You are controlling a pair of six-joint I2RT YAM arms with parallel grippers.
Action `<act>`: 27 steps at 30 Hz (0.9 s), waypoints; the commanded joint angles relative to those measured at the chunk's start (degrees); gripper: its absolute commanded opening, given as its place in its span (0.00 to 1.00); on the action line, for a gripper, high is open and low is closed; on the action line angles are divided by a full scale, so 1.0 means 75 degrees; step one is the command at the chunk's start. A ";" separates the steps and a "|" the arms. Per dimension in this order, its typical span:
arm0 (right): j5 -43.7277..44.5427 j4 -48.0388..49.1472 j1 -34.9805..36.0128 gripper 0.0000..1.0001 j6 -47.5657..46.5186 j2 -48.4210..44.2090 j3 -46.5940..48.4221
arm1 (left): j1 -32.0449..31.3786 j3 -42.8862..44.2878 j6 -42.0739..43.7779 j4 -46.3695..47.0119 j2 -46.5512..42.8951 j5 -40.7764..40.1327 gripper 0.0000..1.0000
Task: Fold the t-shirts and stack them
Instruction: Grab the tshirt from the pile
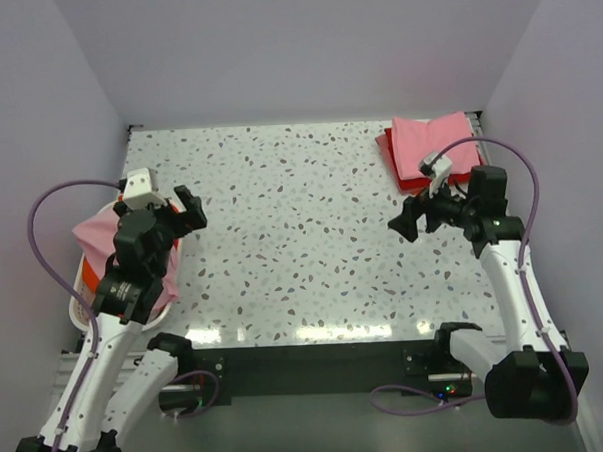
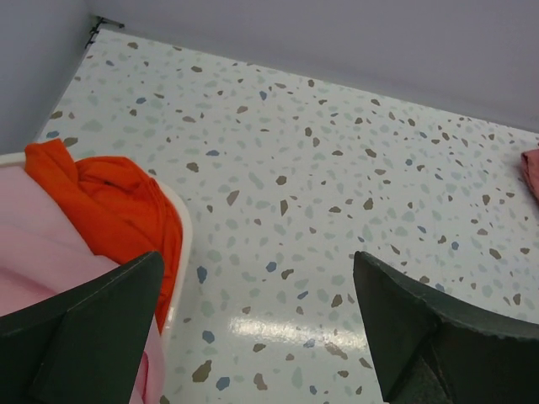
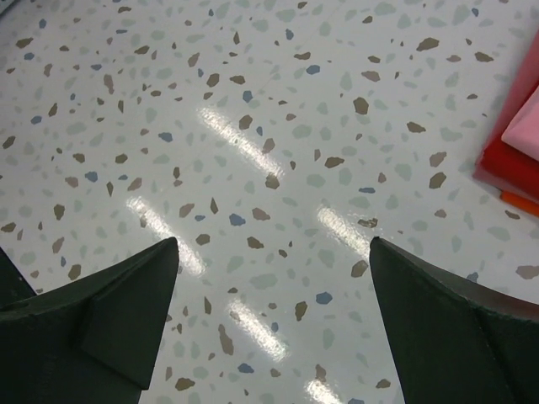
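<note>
A folded light pink t-shirt (image 1: pixel 433 140) lies on a folded red t-shirt (image 1: pixel 401 170) at the table's far right; their edge shows in the right wrist view (image 3: pixel 520 135). A crumpled orange t-shirt (image 2: pixel 118 206) and a pink t-shirt (image 2: pixel 42 261) lie in the white basket (image 2: pixel 181 244) at the left. My left gripper (image 1: pixel 189 209) is open and empty above the basket's right rim. My right gripper (image 1: pixel 405 221) is open and empty over bare table, just in front of the folded stack.
The white slotted laundry basket (image 1: pixel 84 296) stands at the table's left edge under my left arm. White walls close in the speckled table (image 1: pixel 302 226) on the far side, left and right.
</note>
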 commanded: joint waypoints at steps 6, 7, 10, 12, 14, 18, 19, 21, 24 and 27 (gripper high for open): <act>-0.0046 -0.0643 0.0069 0.99 -0.0180 -0.0349 0.0343 | 0.0923 0.0661 -0.0928 -0.1187 0.0576 -0.1119 0.94; -0.0081 -0.0620 0.0069 0.99 -0.0132 -0.0420 0.0273 | 0.1156 0.0684 -0.1034 -0.1234 0.0669 -0.1107 0.91; -0.0117 -0.0550 0.0092 0.99 -0.0073 -0.0619 0.0202 | 0.1532 0.0766 -0.1689 -0.1560 0.1196 -0.1491 0.86; 0.0175 -0.0538 0.0185 0.99 -0.0108 -0.0561 0.0214 | 0.1674 0.0801 -0.2112 -0.1702 0.1583 -0.1658 0.85; 0.0328 -0.0573 0.0256 0.99 -0.0155 -0.0526 0.0237 | 0.1838 0.0848 -0.2311 -0.1796 0.1934 -0.1926 0.83; 0.0504 -0.0620 0.0385 0.99 -0.0202 -0.0397 0.0272 | 0.2049 0.1047 -0.3038 -0.2288 0.2626 -0.2513 0.80; 0.0516 -0.0620 0.0397 0.99 -0.0202 -0.0385 0.0272 | 0.2189 0.1024 -0.3120 -0.2405 0.2813 -0.2548 0.80; 0.0586 -0.0608 0.0420 0.99 -0.0214 -0.0385 0.0272 | 0.2469 0.0978 -0.3273 -0.2477 0.3364 -0.2363 0.78; 0.0668 -0.0597 0.0444 0.99 -0.0214 -0.0385 0.0261 | 0.2799 0.0873 -0.3133 -0.1964 0.3740 -0.2034 0.64; 0.0727 -0.0561 0.0432 0.99 -0.0214 -0.0373 0.0226 | 0.2811 0.1011 -0.2280 -0.1413 0.3519 -0.1777 0.17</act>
